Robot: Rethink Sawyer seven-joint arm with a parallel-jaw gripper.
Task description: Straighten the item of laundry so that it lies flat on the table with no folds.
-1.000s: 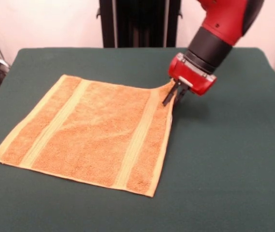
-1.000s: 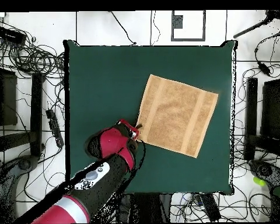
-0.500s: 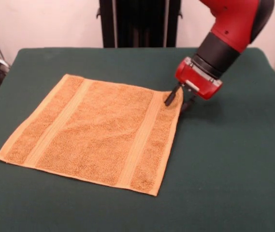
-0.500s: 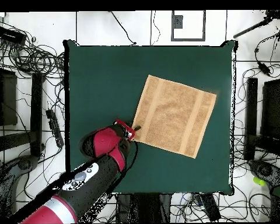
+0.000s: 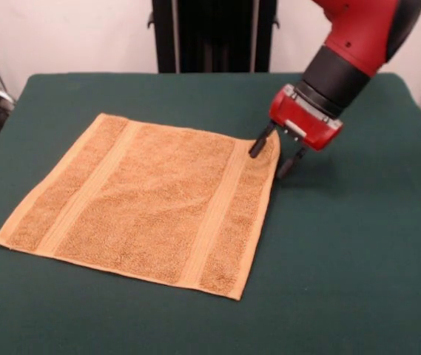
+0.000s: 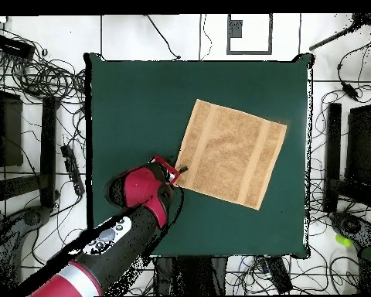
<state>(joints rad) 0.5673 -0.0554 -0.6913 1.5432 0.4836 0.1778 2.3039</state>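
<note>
The towel (image 5: 145,200) corner is now dropped flat, the gripper (image 5: 273,157) being held wide astride it, towel spreading away from it.

Towel (image 5: 147,203): corner at 2 o'clock, a second ago lifted and pinched, now released, lying on table (image 5: 358,244); sheet flat.
Gripper (image 5: 271,154): fingers (image 5: 259,144) now spread apart, straddling that corner; head shifted slightly toward 3 o'clock in front view.
</note>
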